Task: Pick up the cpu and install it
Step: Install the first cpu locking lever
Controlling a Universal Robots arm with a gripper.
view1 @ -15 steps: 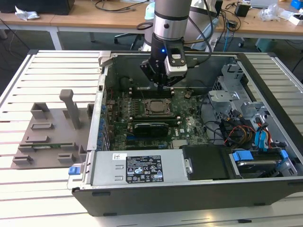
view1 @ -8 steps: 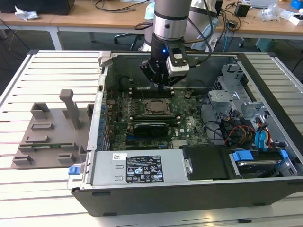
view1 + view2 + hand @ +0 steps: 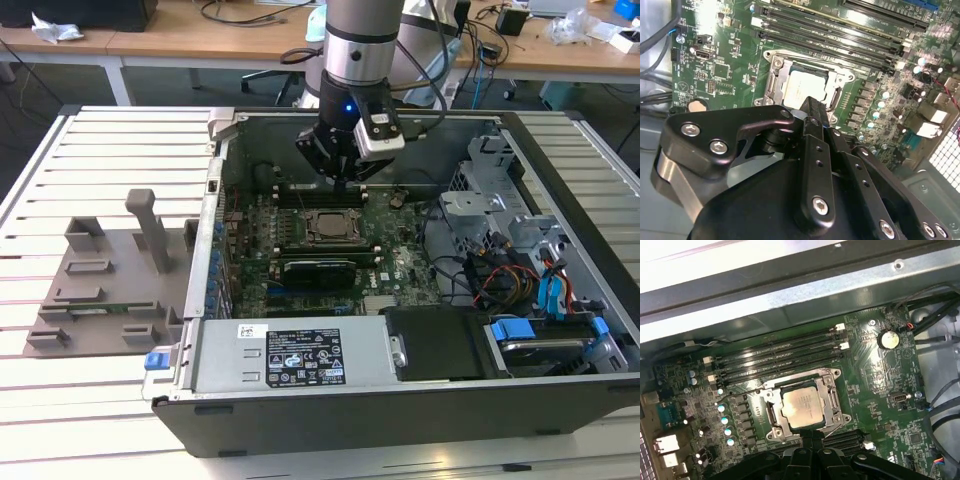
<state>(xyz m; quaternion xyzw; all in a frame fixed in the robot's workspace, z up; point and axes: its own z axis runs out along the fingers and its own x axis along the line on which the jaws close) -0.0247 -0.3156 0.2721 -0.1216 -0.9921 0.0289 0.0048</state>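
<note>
Cpu (image 3: 801, 407) lies flat in the socket frame (image 3: 835, 402) near the middle of the motherboard (image 3: 875, 385), silvery top facing up. It is roughly square, so it has no clear long axis. Its edges run parallel to the frame's sides, and one pair also runs parallel to the memory slots (image 3: 780, 357). The frame surrounds it on all four sides in the first wrist view.

In the exterior view the open computer case (image 3: 400, 410) lies on its side on the slatted white table (image 3: 120, 150), close to the table's near edge. Nearest inside the case is the labelled power supply (image 3: 290, 350). A drive bay with blue tabs (image 3: 530, 335) sits toward the exterior view's right. A grey moulded fixture (image 3: 100, 270) rests on the table just beside the case, on the exterior view's left. Farther in comes a black card (image 3: 318, 270), then the socket with the chip, then the memory slots.

The gripper (image 3: 345, 180) hangs from the arm (image 3: 360, 40) over the socket and its chip. Its fingertips (image 3: 812, 106) are pressed together with nothing between them, and they are apart from the chip. They do not touch the board. A round coin cell (image 3: 888, 338) sits on the board past the end of the memory slots. Beyond the table's far edge stand wooden desks (image 3: 200, 40) with cables on them.
</note>
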